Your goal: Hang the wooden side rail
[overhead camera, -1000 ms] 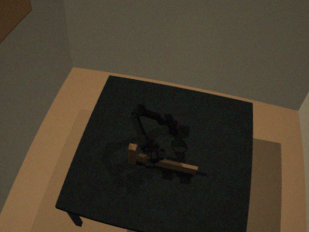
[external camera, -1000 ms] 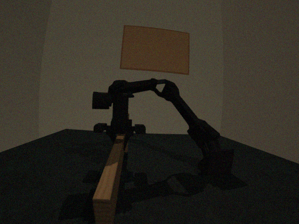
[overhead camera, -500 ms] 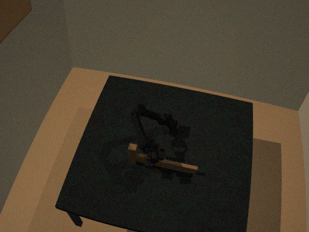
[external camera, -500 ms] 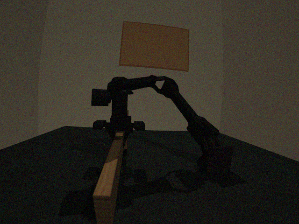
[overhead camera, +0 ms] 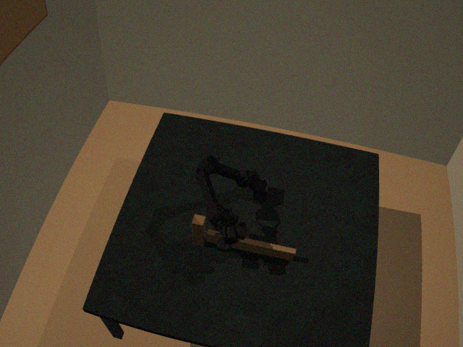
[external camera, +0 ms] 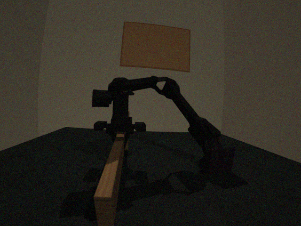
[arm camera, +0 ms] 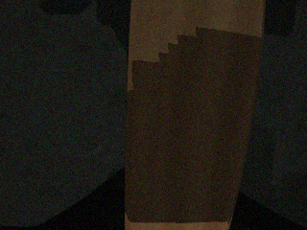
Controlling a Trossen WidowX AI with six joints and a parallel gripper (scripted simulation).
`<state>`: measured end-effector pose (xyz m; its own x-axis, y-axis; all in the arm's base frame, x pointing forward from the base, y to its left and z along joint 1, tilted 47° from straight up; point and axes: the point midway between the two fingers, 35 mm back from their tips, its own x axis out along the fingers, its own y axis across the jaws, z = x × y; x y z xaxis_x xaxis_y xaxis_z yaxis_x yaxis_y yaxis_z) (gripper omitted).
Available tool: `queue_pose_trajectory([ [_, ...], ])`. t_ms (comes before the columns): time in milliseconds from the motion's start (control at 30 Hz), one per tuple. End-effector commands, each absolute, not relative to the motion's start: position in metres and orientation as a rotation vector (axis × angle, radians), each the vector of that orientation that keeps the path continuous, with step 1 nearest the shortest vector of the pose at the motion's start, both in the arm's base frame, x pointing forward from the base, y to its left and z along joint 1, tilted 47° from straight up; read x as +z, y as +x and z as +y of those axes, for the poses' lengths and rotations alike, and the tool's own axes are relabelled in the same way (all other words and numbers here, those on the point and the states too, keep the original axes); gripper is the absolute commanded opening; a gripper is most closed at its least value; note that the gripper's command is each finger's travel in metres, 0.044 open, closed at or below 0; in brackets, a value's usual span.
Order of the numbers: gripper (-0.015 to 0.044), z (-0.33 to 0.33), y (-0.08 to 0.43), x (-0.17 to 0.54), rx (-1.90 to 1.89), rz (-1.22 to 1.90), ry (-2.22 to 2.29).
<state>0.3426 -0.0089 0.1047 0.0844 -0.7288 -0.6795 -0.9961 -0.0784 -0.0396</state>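
The wooden side rail (overhead camera: 263,246) (external camera: 108,177) (arm camera: 192,129) is a long pale bar, largely shaded in the wrist view. My gripper (overhead camera: 228,242) (external camera: 119,136) is shut on it from above, nearer the post end. The short upright headboard post (overhead camera: 197,230) stands at the rail's left end in the top view. The rail's end is right beside the post there; a gap or contact cannot be made out. The hooks, the slot and the pins are too dark or hidden to see. Whether the rail's far end touches the table cannot be told; its underside is out of frame in the exterior view.
The dark table (overhead camera: 317,298) (external camera: 48,150) carries the post and the arm. The arm's base (external camera: 216,160) stands to the right of the rail in the exterior view, with the arm arching over to the rail. An orange panel (external camera: 155,46) is on the wall behind.
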Motion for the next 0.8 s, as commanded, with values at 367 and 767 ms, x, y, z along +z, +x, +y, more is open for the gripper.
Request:
queue_pose_trajectory([
  [367,0.0000,-0.0071,0.3458,0.1125,0.679,1.675,-1.873],
  [767,0.0000,-0.0084,0.3448,0.1132,0.679,1.675,-1.873],
])
